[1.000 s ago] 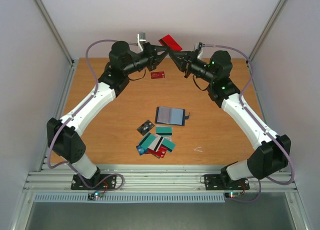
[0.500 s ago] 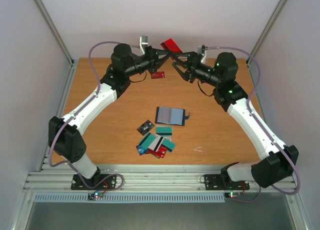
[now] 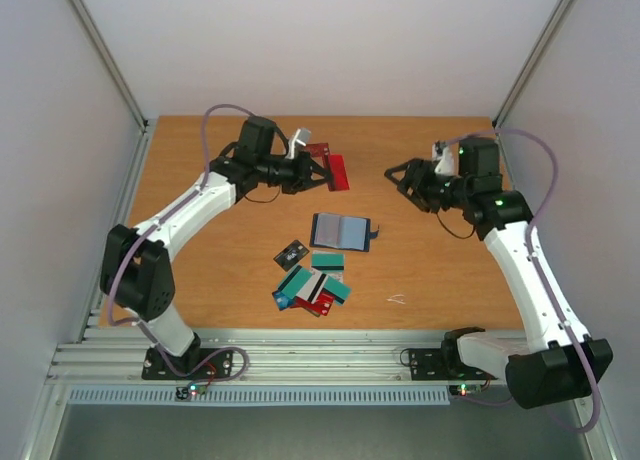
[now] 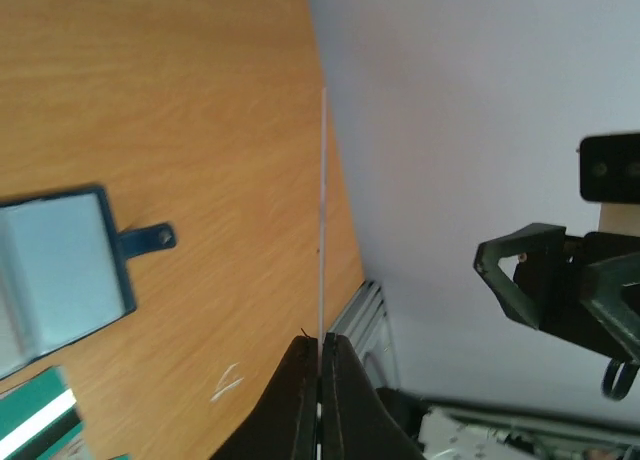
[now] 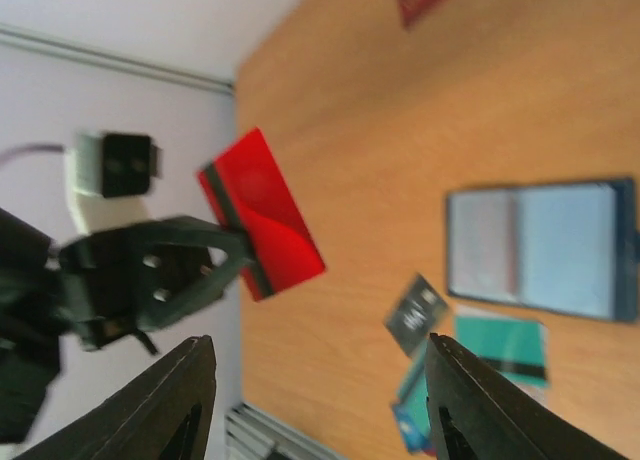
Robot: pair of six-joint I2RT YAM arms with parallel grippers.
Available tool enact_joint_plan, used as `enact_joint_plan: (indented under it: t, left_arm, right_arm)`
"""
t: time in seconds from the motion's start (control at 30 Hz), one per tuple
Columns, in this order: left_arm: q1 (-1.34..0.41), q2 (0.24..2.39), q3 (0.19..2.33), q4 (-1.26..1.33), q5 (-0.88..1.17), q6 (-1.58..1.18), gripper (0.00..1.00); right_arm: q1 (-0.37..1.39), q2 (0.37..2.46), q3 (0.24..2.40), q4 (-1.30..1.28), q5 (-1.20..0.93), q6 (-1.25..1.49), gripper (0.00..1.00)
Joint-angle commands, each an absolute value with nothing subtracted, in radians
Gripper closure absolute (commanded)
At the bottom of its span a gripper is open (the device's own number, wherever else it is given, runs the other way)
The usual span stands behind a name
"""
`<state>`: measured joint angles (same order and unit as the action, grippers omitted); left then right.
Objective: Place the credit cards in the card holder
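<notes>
Left pincer (image 3: 325,172) pinches one thin, glossy red credit card (image 3: 338,171) above the wooden counter (image 3: 230,280). The card holder (image 3: 341,231), open and flat, navy-edged with grey-blue pockets, lies just nearer, long axis left to right. Right pincer (image 3: 398,176) hangs spread and empty to the right. Other cards (image 3: 312,283) are heaped nearer still.

The wooden table (image 3: 430,260) carries an open card holder (image 3: 341,231), lying flat between the left gripper (image 3: 325,172) and the right gripper (image 3: 397,177) and nearer the bases than both. A red card (image 3: 318,149) lies just beyond the left gripper. Base-ward of the holder lie a dark card (image 3: 291,252), a teal card (image 3: 327,261) and a fanned pile of cards (image 3: 312,290). A white scrap (image 3: 397,299) lies well base-ward of the right gripper.
</notes>
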<state>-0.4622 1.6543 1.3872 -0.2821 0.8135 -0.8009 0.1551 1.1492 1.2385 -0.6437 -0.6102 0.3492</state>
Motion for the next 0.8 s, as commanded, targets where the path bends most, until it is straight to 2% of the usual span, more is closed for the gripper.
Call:
enact_joint_plan:
  t: [0.0, 0.13, 0.33, 0.77]
  left_arm:
    - [-0.471, 1.76, 1.371, -0.428, 0.908, -0.552, 1.0]
    - [-0.482, 1.842, 1.367, -0.435, 0.896, -0.503, 1.0]
    - [-0.483, 1.935, 1.379, -0.429, 0.883, -0.467, 1.0]
    - [-0.483, 2.091, 1.5, -0.578, 0.839, -0.289, 1.0]
  right_arm:
    - [0.149, 1.181, 1.12, -0.718, -0.633, 0.217, 0.43]
    - [0.149, 1.173, 0.998, -0.58, -0.65, 0.24, 0.44]
    - [0.149, 1.299, 0.926, -0.455, -0.704, 0.262, 0.5]
    - [0.161, 1.547, 0.902, -0.294, -0.795, 0.284, 0.6]
